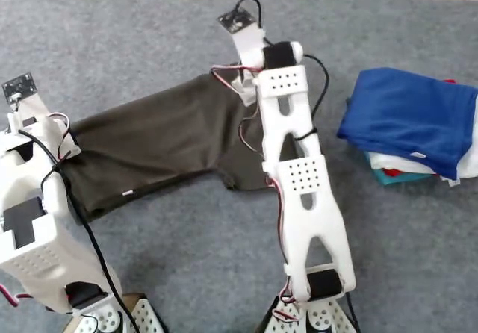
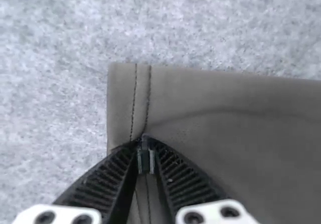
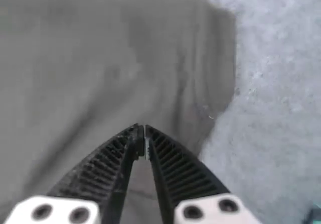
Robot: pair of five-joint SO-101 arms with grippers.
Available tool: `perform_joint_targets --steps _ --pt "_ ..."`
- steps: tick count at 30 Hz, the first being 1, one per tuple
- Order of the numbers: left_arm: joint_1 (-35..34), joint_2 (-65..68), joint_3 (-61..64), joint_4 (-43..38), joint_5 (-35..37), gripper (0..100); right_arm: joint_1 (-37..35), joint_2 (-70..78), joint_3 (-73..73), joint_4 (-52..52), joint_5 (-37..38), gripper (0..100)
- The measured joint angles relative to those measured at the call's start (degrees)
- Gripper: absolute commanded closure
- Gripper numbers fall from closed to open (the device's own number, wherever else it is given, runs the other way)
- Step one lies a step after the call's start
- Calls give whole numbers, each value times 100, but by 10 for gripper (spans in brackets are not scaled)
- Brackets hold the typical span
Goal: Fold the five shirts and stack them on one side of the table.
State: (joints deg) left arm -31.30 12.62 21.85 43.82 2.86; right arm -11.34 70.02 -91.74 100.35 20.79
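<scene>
The left tool (image 2: pixel 144 142) grips the olive shirt (image 1: pixel 164 142) at its left hem, and the right tool (image 3: pixel 144 130) pinches the far edge, likely stretching it flat for folding.

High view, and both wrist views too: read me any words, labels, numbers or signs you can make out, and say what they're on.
No text can be read in these pictures.
White tag at the edge of the olive shirt: too small to read.
White label at the hem of the blue shirt: too small to read.
</scene>
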Motion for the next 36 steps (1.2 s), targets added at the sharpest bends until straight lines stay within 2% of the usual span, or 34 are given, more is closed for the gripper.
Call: perform_joint_targets --steps 3,6,9,13,17,22,28,36 --pt "0 0 0 0 0 971 35 -730 589 53 88 980" --pt "0 0 0 0 0 971 0 -1662 1723 53 501 980" --pt "0 0 0 0 0 970 -35 -2708 3270 53 1178 976" --pt "0 0 0 0 0 970 -202 -4141 5468 -44 2312 900" --pt "0 0 0 0 0 970 -246 -5407 7499 -651 3314 818" --pt "0 0 0 0 0 970 -325 -6497 9820 -1609 4211 762" --pt "0 0 0 0 0 970 -422 -6848 11842 -3077 4475 759" --pt "0 0 0 0 0 970 -756 -6804 12536 -4070 4475 761"
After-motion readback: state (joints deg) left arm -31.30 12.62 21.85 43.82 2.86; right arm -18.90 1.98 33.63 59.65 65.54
